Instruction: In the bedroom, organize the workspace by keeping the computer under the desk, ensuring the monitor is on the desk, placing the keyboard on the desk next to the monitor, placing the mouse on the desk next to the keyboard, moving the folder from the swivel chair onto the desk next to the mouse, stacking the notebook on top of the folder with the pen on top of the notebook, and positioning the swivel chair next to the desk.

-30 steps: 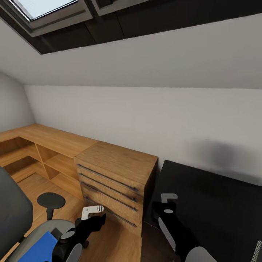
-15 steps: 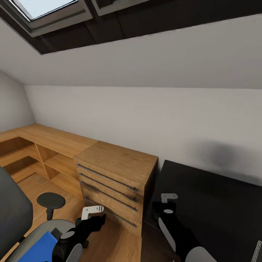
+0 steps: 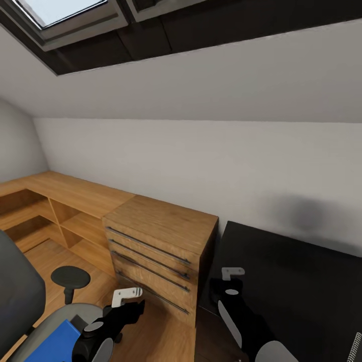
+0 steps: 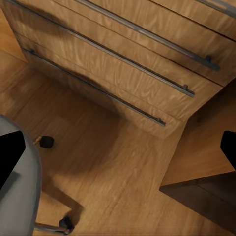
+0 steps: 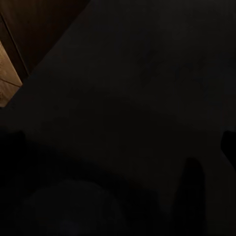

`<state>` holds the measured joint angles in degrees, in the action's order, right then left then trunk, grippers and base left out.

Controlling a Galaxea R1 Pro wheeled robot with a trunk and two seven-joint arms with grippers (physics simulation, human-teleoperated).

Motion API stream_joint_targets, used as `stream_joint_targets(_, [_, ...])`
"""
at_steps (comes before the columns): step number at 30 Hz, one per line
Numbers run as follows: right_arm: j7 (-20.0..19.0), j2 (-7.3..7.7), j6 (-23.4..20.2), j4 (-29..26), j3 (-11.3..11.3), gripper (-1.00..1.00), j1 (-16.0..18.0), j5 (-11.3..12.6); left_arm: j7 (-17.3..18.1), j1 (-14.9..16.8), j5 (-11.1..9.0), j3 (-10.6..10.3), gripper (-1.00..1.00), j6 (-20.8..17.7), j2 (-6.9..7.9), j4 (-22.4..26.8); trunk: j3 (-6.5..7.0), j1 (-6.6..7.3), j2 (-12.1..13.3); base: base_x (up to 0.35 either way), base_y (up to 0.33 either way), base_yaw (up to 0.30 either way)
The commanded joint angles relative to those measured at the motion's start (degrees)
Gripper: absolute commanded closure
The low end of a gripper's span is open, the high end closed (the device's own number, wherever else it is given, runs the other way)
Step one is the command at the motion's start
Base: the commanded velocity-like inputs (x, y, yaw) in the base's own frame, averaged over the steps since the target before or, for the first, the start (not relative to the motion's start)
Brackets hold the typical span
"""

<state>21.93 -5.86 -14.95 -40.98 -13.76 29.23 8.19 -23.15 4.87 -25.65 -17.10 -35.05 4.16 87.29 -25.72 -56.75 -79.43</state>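
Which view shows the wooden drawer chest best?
The head view: the drawer chest shows whole, top and four handled drawer fronts. The left wrist view gives a close look at its lower drawers only; the right wrist view is mostly dark desk.

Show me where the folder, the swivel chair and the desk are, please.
folder (image 3: 53,344), head view, on its blue cover.
swivel chair (image 3: 17,296), head view, on its grey backrest.
desk (image 3: 296,281), head view, on its bare black top.

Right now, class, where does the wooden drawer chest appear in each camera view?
Head view: the wooden drawer chest stands at the centre, left of the black desk.
Left wrist view: its drawer fronts show close up.
Right wrist view: a wood-coloured strip beside the desk; cannot tell if it is the chest.
Shared landmark: the swivel chair, in head and left wrist views.
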Motion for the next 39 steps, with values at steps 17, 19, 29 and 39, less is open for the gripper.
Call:
stream_joint_targets(17, [0.5,-0.03,-0.3,0.0,-0.3,-1.0,0.0,0.7,-0.6,0.1,-0.6,-0.1,-1.0,0.0,0.11,0.0,-0.07,0.0,0.0,-0.019,0.009,0.0])
stream_joint_targets(19, [0.5,-0.03,-0.3,0.0,-0.3,-1.0,0.0,0.7,-0.6,0.1,-0.6,-0.1,-1.0,0.0,0.12,0.0,-0.07,0.0,0.0,-0.081,0.045,0.0])
stream_joint_targets(29, [0.5,-0.03,-0.3,0.0,-0.3,-1.0,0.0,0.7,-0.6,0.1,-0.6,0.0,-1.0,0.0,0.12,0.0,-0.07,0.0,0.0,-0.013,0.007,0.0])
stream_joint_targets(39, [0.5,0.0,-0.3,0.0,-0.3,-1.0,0.0,0.7,-0.7,0.1,-0.6,0.0,-1.0,0.0,0.06,0.0,-0.07,0.0,0.0,-0.029,0.017,0.0])
